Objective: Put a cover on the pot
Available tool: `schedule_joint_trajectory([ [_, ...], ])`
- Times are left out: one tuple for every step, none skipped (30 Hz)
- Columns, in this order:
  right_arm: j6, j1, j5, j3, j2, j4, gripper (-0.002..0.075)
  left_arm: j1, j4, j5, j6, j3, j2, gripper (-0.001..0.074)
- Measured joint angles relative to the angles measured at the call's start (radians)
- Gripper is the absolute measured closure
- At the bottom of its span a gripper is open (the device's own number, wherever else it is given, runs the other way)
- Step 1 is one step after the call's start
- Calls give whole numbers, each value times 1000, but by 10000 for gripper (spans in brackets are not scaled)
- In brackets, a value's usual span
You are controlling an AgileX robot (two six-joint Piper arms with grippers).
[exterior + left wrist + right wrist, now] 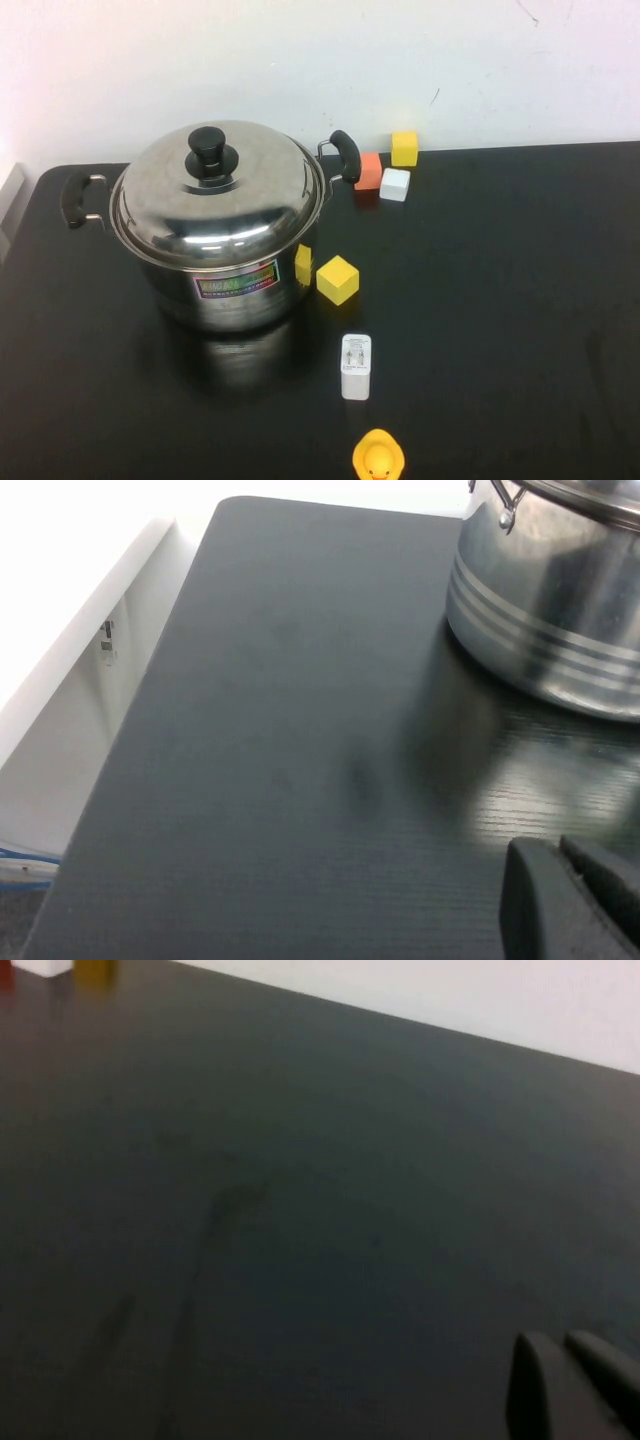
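Observation:
The large steel pot (232, 285) with two black side handles and a colourful label stands at the left middle of the black table. The domed steel lid (220, 195) with a black knob sits on it. The pot's wall also shows in the left wrist view (560, 630). My left gripper (560, 855) is shut and empty above the table beside the pot. My right gripper (560, 1345) is shut and empty above bare table. Neither gripper shows in the high view.
A yellow cube (337, 279) lies right of the pot. Orange (369, 171), white (395, 184) and yellow (404, 148) blocks sit at the back. A white charger (355, 366) and a rubber duck (378, 457) lie in front.

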Motion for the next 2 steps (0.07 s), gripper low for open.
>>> schedule_joint_trajectory([
  [2,5,2,0,0,-2,714,0,0,0,0,0,0,737],
  [4,6,2,0,0,-3,714,0,0,0,0,0,0,737],
])
